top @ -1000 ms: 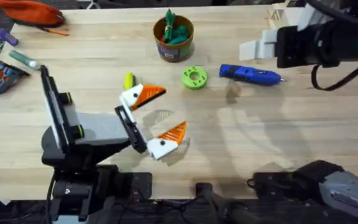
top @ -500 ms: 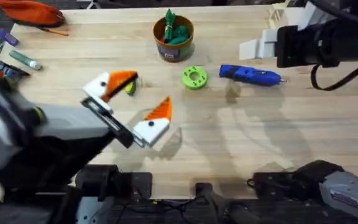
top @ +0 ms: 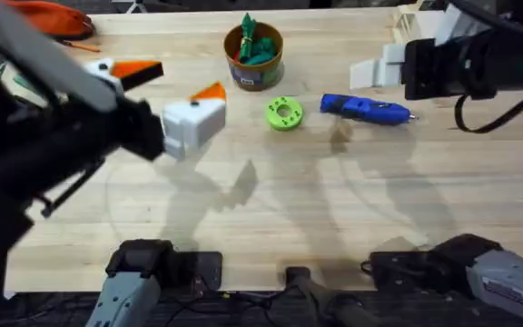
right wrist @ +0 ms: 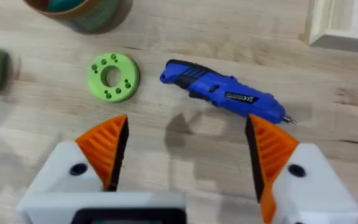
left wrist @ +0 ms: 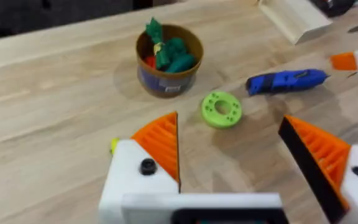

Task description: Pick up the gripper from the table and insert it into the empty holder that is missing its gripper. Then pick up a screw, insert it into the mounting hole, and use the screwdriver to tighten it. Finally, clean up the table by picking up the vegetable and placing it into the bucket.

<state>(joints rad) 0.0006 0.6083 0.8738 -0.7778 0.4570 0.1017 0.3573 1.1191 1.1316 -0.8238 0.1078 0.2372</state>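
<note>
The blue screwdriver (top: 365, 109) lies flat on the surface (top: 352, 209), just beside the green disc (top: 283, 113), its thin metal tip pointing away from the disc. The left gripper (top: 163, 95) is wide open, holding nothing. The right gripper (right wrist: 185, 152) is wide open too, above the screwdriver.

A large, dark, blurred left arm (top: 34, 154) fills the left side of the frame, its left gripper (top: 166, 91) spread open at upper left centre, white mounts tipped with orange pads. Just right of it, at top centre, stands the bucket (top: 253, 56) holding dark green leafy toys. Below and right of the bucket lies a green disc (top: 283, 113), and right of that the screwdriver (top: 367, 108). The right arm (top: 466, 64) sits at upper right over the wooden table (top: 334, 209).
</note>
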